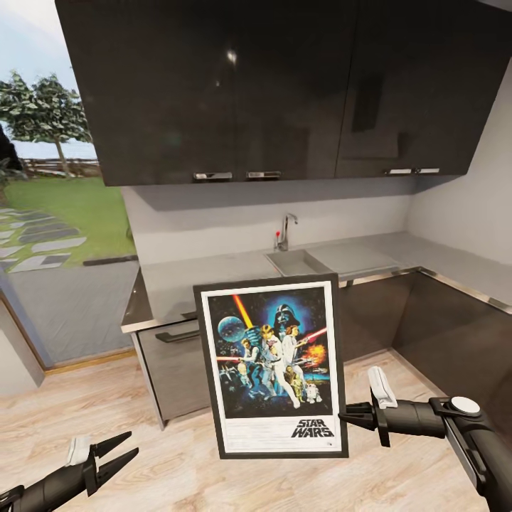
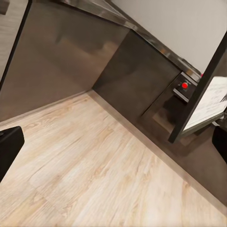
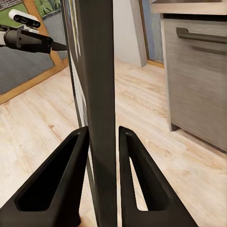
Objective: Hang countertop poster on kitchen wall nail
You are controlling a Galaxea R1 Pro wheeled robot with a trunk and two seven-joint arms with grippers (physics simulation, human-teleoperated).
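Grip: right end effector (image 3: 100, 156) clamps the black-framed portrait Star Wars poster (image 1: 270, 363) at its 3 o'clock edge.
Left end effector (image 1: 114, 452): wide, empty.
Advice: carry the poster upright, slowly.

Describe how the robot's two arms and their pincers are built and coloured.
Both arms are matte black tubes that taper toward the wrist. Each ends in a pincer with two slim, pointed black fingers: the left pincer and the right pincer. A small white block sits on each wrist behind the fingers. The right arm also carries a round white cap on its joint. Seen along the fingers, they are hollow triangular frames. No cables show.
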